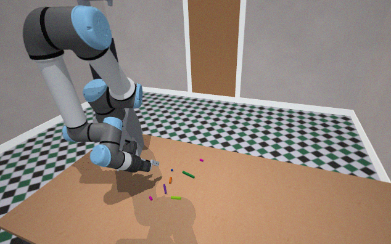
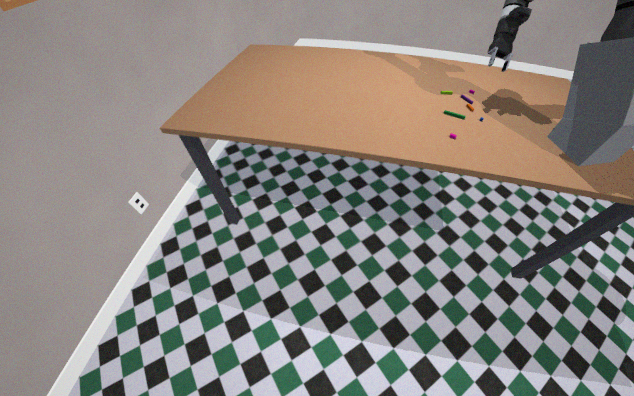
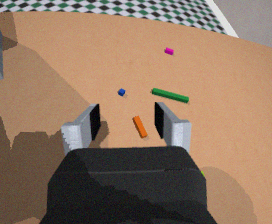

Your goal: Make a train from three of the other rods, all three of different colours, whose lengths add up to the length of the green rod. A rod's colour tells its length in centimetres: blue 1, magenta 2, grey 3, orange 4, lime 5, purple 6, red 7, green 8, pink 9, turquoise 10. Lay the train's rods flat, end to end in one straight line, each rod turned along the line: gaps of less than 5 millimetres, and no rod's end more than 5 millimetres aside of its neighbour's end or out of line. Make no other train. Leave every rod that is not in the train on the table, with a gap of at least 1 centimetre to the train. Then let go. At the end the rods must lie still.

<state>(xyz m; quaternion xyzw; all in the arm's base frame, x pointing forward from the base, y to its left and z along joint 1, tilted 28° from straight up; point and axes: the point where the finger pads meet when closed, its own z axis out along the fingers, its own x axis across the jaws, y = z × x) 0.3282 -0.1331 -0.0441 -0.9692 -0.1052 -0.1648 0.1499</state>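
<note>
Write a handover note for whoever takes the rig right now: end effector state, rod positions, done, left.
End effector: open, holding nothing, above the table near the rods.
Rods, all lying apart: green, orange, blue, purple, lime, and two magenta. In the wrist view, orange lies in line with the gap between the fingers.
Done: nothing; no rods joined.
Left: build a three-colour train equal to green. Blue, magenta and lime fit. Keep the rest well away, then release.
</note>
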